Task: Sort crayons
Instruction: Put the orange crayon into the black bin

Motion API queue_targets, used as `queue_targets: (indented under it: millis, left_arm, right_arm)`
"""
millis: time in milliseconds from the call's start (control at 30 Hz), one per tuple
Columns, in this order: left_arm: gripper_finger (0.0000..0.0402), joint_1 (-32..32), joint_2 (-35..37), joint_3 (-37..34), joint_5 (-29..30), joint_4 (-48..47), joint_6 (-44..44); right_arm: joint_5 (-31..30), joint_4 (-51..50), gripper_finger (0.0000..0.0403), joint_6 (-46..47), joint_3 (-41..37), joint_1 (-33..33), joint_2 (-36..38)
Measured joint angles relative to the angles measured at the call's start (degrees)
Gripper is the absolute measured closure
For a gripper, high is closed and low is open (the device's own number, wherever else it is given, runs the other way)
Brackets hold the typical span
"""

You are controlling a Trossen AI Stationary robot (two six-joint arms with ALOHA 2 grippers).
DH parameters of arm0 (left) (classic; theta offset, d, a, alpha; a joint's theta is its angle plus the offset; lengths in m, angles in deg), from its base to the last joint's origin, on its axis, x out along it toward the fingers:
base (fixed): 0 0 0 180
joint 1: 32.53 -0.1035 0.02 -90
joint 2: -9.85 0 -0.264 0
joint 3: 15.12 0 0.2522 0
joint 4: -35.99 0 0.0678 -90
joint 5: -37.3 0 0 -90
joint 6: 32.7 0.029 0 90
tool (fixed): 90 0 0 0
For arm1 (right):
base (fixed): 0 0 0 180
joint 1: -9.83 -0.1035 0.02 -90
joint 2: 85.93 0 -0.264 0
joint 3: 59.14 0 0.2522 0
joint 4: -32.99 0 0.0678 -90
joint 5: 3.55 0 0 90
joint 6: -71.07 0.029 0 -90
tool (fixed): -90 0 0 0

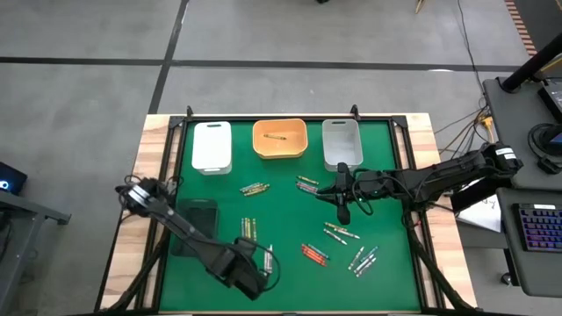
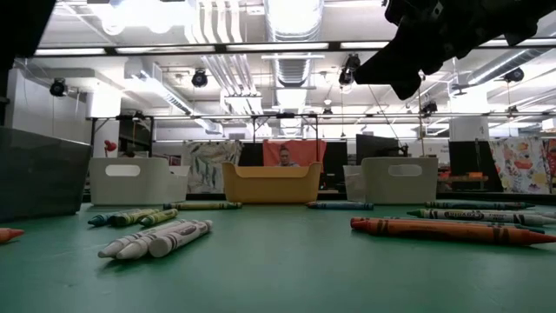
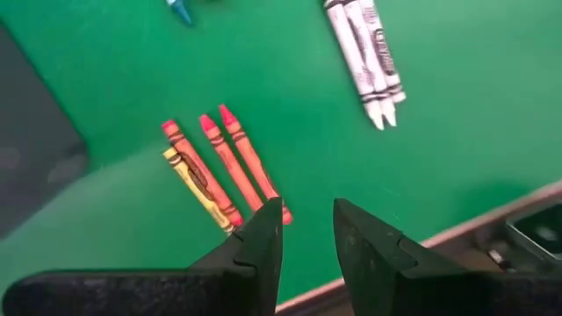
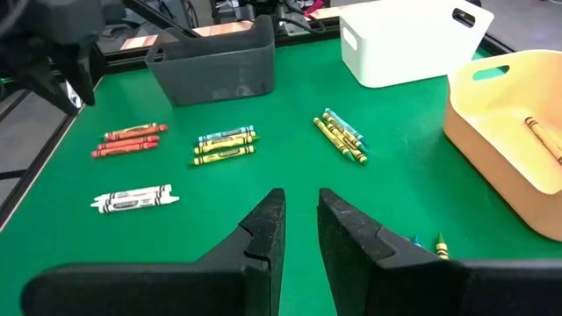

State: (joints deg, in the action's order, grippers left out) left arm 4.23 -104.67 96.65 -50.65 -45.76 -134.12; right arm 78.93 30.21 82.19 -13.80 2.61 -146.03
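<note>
Left claw (image 3: 306,230) slightly parted, red crayons (image 3: 230,158) just beyond fingertips

Green table (image 1: 290,219), crayons (image 1: 314,254), four trays (image 1: 280,139)

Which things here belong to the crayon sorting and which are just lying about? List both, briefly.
For the job:
- crayons, in small groups on the green mat
- white tray, orange tray, grey tray, dark tray
- left gripper and right gripper, fingers apart

Lying about:
- keyboard
- paper sheet
</note>
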Motion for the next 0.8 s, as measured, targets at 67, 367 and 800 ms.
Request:
queue_targets:
  millis: [67,367,800]
  left_arm:
    - [0.0316,0.4,-2.0,0.9,0.0,-0.1,-0.3]
    - [0.0316,0.8,-7.7,0.9,1.8,-1.0,-1.8]
    - [0.0316,1.5,-11.1,0.8,3.0,-3.2,-3.3]
  right_arm:
    - [0.0,0.0,0.0344,-0.6,0.0,0.0,0.0]
    - [0.5,-0.1,0.0344,-1.4,0.0,0.0,0.0]
    - [0.6,-2.1,0.0344,-1.2,0.0,0.0,0.0]
